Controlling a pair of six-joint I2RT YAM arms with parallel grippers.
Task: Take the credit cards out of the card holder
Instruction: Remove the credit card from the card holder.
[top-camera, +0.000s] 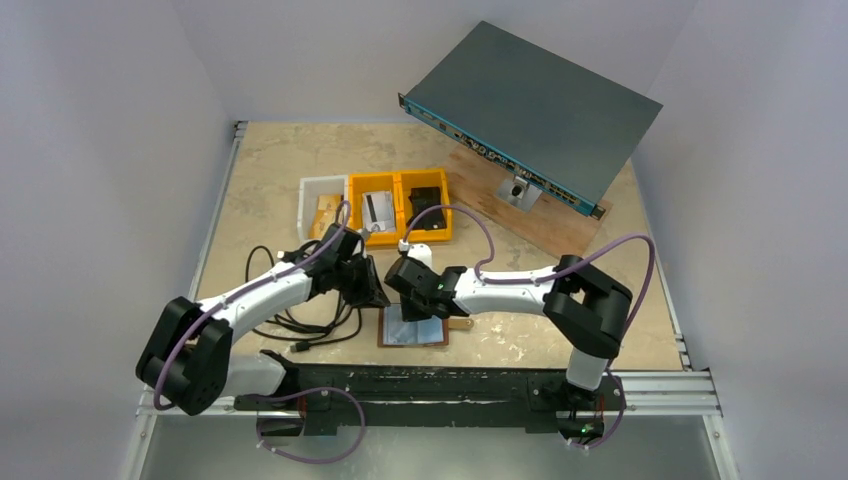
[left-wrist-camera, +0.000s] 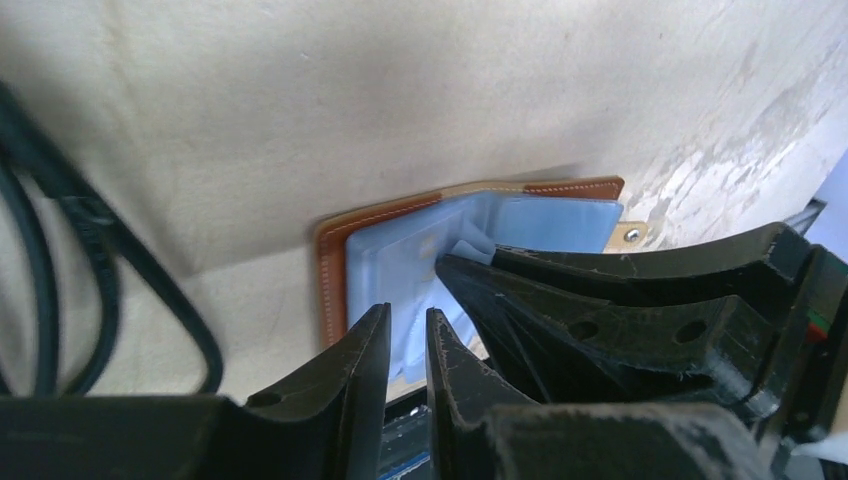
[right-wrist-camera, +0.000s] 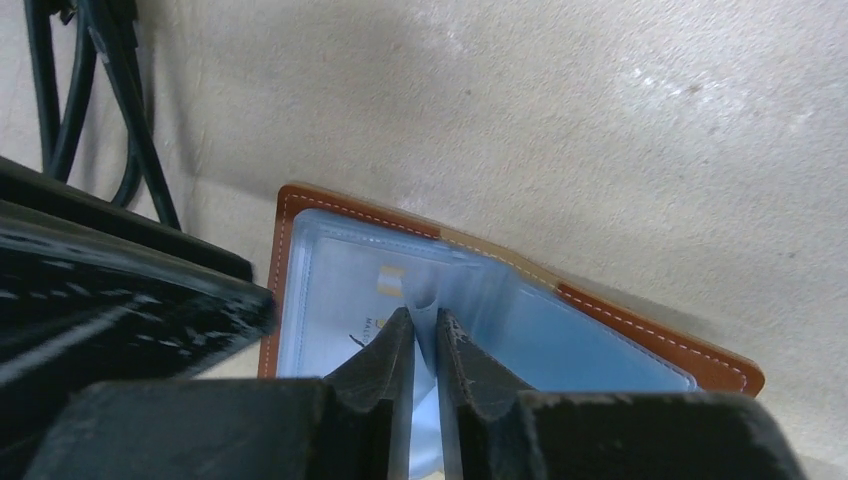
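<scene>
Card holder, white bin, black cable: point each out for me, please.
card holder (right-wrist-camera: 281, 270), right wrist view, on its stitched brown left edge.
white bin (top-camera: 322, 181), top external view, on its rear rim.
black cable (top-camera: 312, 325), top external view, on the loops lying on the table.

Showing just one scrap of print: small dark capitals, seemingly beginning "MA", sitting on a card (right-wrist-camera: 350, 300) under a clear pocket of the card holder (right-wrist-camera: 350, 212), lower left of centre in the right wrist view, and getting cut off by the right gripper (right-wrist-camera: 425, 320). Staying too small to read: markings along the blue front of the grey box (top-camera: 540, 100), upper right in the top view.
</scene>
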